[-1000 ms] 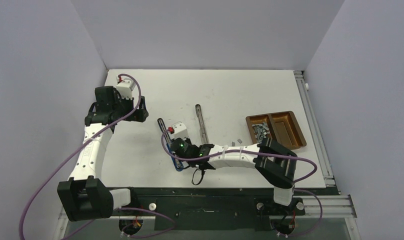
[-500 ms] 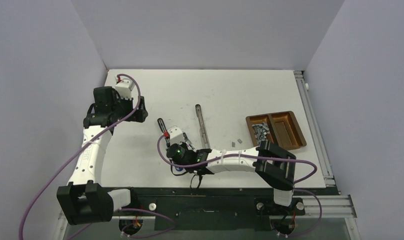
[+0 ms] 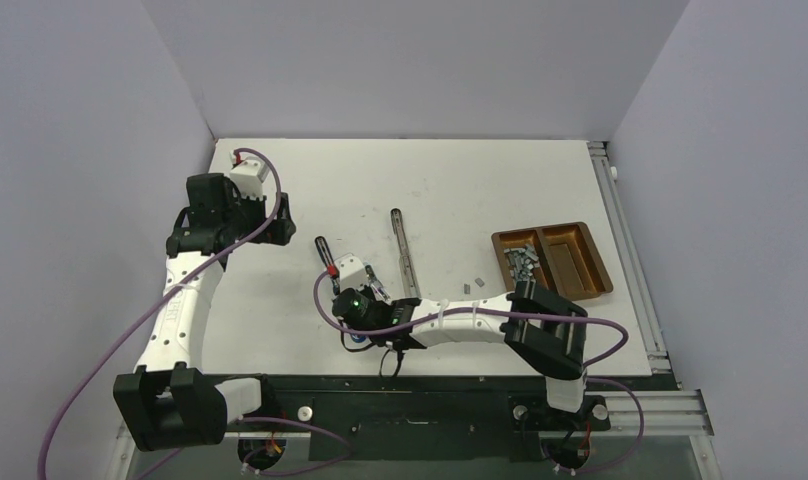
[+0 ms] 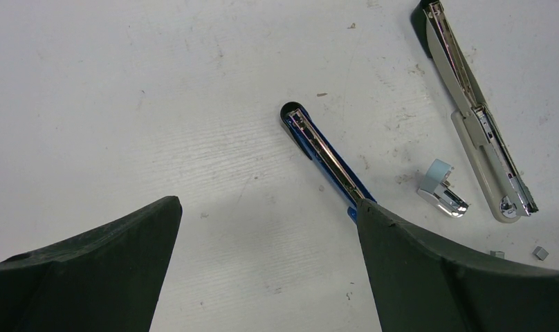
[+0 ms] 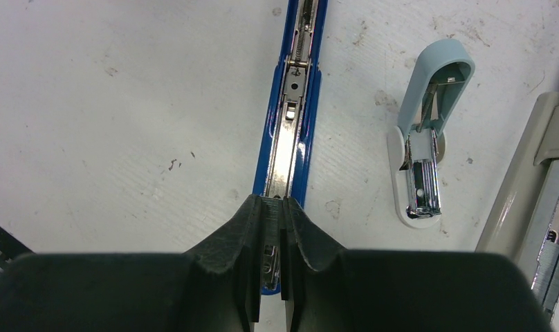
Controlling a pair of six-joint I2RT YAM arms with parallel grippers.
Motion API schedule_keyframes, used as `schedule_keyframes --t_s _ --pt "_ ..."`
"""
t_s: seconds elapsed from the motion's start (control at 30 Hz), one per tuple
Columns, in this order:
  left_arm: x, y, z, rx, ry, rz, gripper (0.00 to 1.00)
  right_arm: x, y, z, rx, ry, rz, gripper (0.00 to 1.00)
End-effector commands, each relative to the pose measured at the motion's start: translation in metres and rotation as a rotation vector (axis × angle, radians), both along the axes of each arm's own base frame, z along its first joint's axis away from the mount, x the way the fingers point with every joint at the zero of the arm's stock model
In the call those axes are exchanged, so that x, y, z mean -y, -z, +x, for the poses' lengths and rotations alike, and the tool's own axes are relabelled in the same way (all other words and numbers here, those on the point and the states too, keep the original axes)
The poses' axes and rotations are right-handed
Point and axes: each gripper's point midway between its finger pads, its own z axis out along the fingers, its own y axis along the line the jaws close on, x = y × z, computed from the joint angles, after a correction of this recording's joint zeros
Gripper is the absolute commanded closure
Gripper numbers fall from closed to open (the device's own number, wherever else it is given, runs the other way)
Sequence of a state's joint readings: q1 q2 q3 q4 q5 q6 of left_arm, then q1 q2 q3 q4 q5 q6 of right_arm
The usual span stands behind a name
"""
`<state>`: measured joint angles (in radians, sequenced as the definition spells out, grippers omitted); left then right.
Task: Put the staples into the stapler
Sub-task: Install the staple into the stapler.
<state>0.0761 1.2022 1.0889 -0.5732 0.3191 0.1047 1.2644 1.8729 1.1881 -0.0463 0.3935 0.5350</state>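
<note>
one second on, the right hand (image 5: 270,202), fingers pressed together, is sitting further back over the blue stapler (image 5: 290,131) beneath it, likely loading; the left hand (image 4: 266,204) is hanging, fingers apart.

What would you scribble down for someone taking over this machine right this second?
Left hand: open, empty, hovering above the table, away from the blue stapler.
Right hand: shut, tips down at the blue stapler's open channel; whether a strip is pinched cannot be seen.
Staples: mostly in the brown tray's left compartment, a few loose ones on the table nearby.
Done: blue stapler lies opened flat.
Left: seat a strip in the channel, then close it.
</note>
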Motion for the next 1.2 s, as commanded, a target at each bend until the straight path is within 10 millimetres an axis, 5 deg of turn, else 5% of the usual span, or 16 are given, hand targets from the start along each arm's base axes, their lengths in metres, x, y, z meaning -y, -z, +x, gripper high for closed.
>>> schedule_keyframes --t_s 0.0,0.4,1.17 --pt "-0.002 -0.017 0.003 0.045 -0.010 -0.003 0.04 -0.010 -0.010 0.008 0.012 0.012 0.051 0.91" --pt "-0.002 -0.017 0.004 0.042 -0.011 -0.003 0.04 -0.009 -0.006 0.012 0.016 0.014 0.036 0.91" --pt "0.007 -0.031 -0.006 0.022 0.021 -0.044 0.04 0.026 -0.033 0.037 0.130 0.086 0.082 0.91"
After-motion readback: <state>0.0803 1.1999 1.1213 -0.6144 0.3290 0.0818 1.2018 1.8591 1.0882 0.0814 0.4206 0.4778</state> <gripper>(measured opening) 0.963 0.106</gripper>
